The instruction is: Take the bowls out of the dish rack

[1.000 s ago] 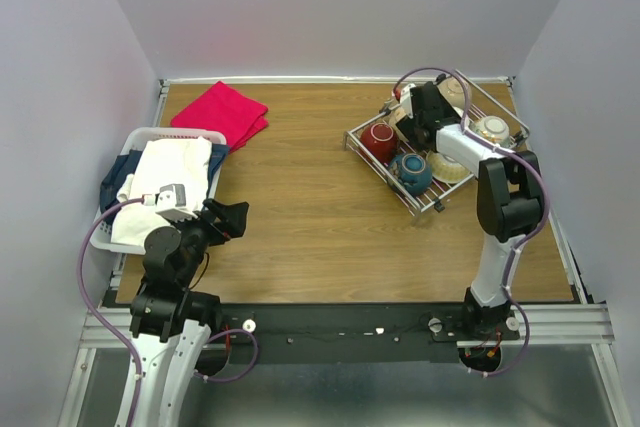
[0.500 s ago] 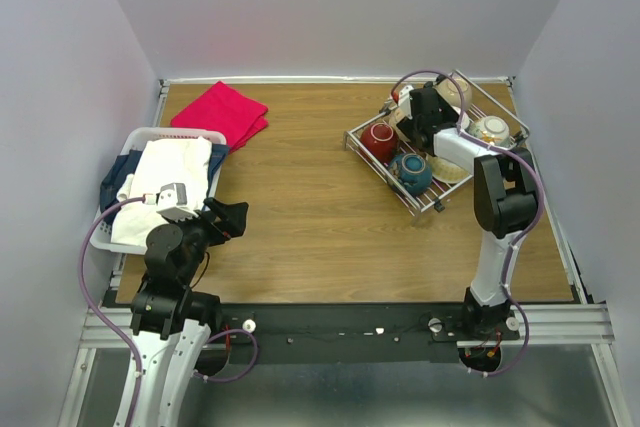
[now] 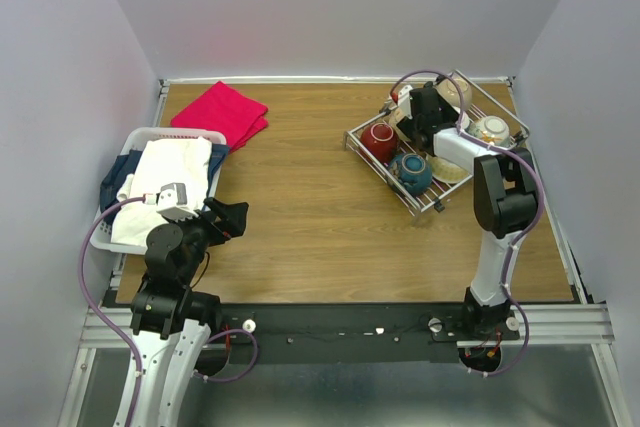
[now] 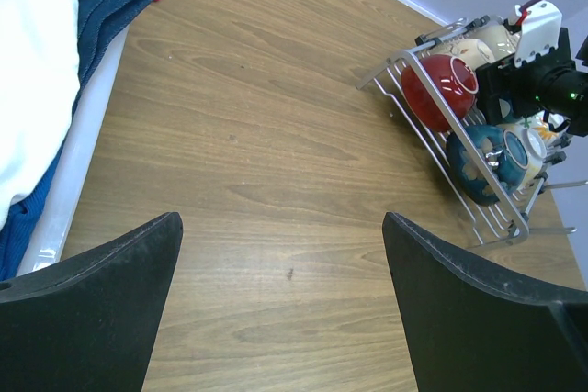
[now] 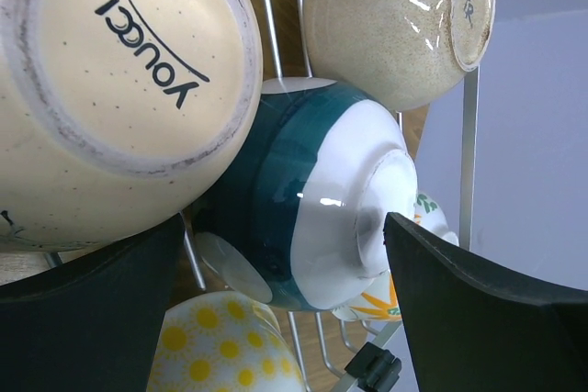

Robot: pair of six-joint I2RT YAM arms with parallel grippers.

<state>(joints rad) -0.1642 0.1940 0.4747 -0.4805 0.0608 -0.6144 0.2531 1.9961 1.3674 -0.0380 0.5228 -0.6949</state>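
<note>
Right claw [image 5: 285, 227] is down in among the bowls in the dish rack [image 3: 381, 168]. Its fingers are spread wide, and a teal bowl [image 5: 276, 181] with a white foot sits right between them, bottom toward the camera. I honestly can't tell if either finger is touching it, the view's too tight.

Up and left of the claw there's a cream bowl [image 5: 129, 61] with a maker's stamp on its base. Up and right is a speckled tan bowl [image 5: 386, 25]. Just under the teal one is a yellow-flowered piece [image 5: 216, 355], mostly cut off. In the overhead view a red bowl [image 3: 378, 139] sits in the rack just left of that claw.

Left claw [image 4: 280, 218] is wide open too, gripping nothing, hanging over bare worktop [image 4: 257, 135]. The rack is well off ahead and to its right, and a white basket [image 3: 170, 132] of laundry is near its left side.
</note>
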